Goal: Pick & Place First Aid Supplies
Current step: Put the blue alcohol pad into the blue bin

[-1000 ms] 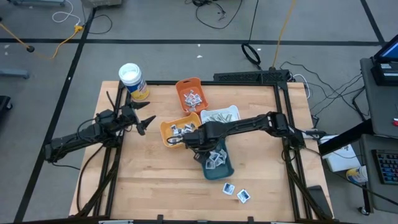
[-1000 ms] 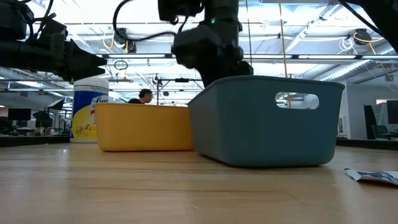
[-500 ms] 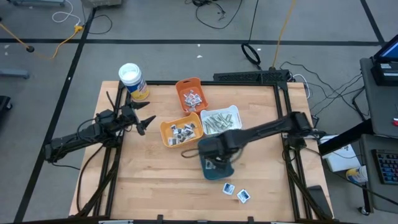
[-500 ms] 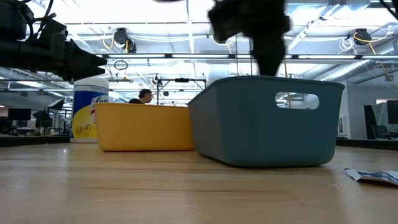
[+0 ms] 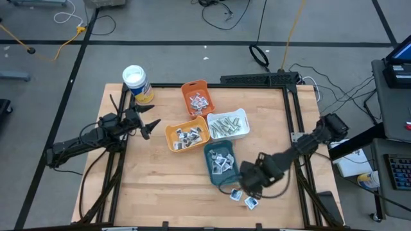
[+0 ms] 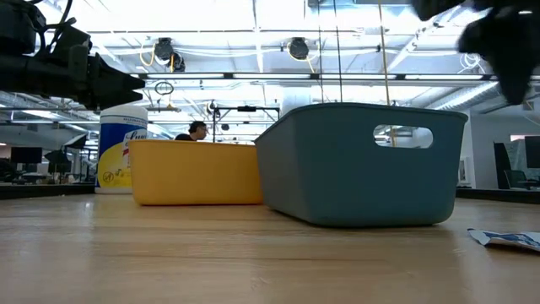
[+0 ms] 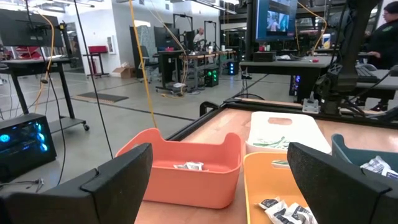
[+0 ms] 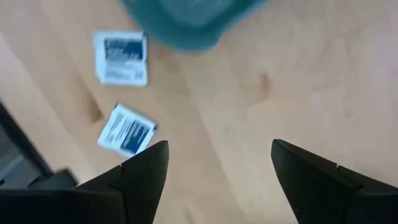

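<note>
Wooden table filled the middle of the frame. Left gripper waited near the left edge, jaws spread, empty. Right gripper hung above two loose square white sachets with blue print, jaws apart, holding nothing. Teal plastic tray held sachets, yellow-orange tray dark-print ones, white tray pale grey-green strips, orange tray more sachets. White-lidded yellow-label canister stood at the far-left corner. Print unreadable; low view cut one sachet off.
</note>
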Motion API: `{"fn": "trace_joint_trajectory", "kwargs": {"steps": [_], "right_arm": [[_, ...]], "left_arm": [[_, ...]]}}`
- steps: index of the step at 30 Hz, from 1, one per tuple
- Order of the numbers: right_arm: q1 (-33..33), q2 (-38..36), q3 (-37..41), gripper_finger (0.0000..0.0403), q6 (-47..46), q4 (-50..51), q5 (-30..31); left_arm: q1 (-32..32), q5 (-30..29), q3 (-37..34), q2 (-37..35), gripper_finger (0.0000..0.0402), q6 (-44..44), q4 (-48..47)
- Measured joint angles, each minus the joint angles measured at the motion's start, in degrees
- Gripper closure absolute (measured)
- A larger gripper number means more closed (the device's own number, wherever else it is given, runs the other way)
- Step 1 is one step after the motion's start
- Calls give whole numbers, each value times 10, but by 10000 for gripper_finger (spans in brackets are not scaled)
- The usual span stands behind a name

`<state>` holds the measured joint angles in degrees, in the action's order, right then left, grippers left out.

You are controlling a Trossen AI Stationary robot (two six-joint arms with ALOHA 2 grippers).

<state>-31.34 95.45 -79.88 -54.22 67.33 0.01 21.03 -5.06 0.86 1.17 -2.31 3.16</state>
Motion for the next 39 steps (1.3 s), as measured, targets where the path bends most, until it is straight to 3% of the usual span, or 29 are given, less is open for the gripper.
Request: {"fn": "trace_joint_trajectory", "kwargs": {"steps": [16, 25, 33, 39], "right_arm": [[-113, 50, 1, 124, -260, -67, 26], [-135, 124, 1, 124, -276, -128, 28], [-146, 181, 0, 127, -274, -196, -14], [-145, 182, 0, 182, -271, -185, -9]], "left_arm": [[0, 0, 0, 0, 23, 0, 0], [0, 0, 0, 0, 23, 0, 0], [0, 0, 0, 0, 23, 0, 0], [0, 0, 0, 0, 23, 0, 0]]}}
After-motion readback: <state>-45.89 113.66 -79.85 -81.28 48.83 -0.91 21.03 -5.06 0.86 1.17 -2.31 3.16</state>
